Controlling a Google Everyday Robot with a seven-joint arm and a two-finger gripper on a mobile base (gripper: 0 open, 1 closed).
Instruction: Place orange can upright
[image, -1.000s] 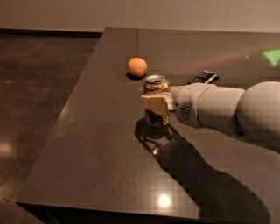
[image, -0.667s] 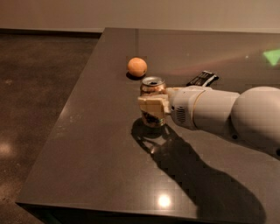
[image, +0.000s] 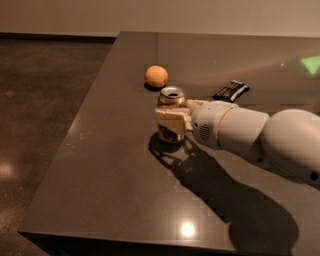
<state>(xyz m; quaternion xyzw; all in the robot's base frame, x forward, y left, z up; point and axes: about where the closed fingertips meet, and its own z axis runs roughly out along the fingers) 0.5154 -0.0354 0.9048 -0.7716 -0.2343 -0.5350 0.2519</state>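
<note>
Your gripper (image: 172, 121) has edged sideways with the orange can (image: 172, 96) clasped upright; its base seems to touch the table (image: 100, 175), so release looks near.

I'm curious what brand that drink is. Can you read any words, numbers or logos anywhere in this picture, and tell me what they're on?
No text can be read anywhere.
Orange can, held upright in the gripper on the table: dark print, too blurred to read.
Black packet: pale markings, unreadable.
Orange fruit: no lettering.
White arm: no label visible.
</note>
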